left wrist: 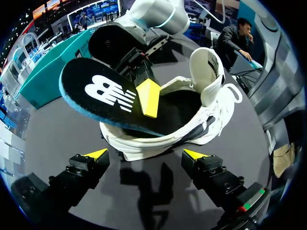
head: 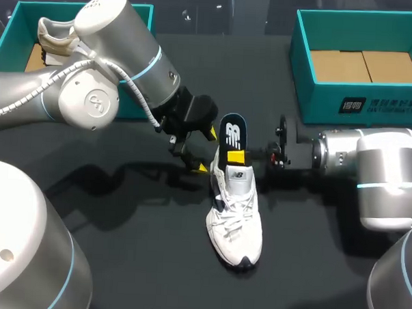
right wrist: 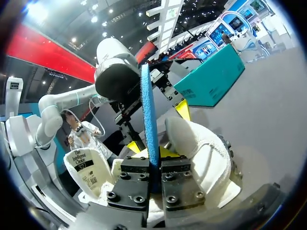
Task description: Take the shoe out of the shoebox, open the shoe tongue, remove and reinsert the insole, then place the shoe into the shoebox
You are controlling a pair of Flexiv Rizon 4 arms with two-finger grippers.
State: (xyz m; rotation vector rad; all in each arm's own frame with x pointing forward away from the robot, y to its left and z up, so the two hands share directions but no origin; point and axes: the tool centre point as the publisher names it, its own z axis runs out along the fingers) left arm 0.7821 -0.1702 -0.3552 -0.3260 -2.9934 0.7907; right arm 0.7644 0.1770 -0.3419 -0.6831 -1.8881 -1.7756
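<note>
Our right gripper (head: pixel 238 157) pinches the black insole with blue foam underside (head: pixel 232 132). The insole stands tilted out of the heel opening of the white lace-up sneaker (head: pixel 236 217), which lies on the black table (head: pixel 120 246). Our left gripper (left wrist: pixel 145 155) hangs with its fingers wide apart, holding nothing, just beside the sneaker's heel.
</note>
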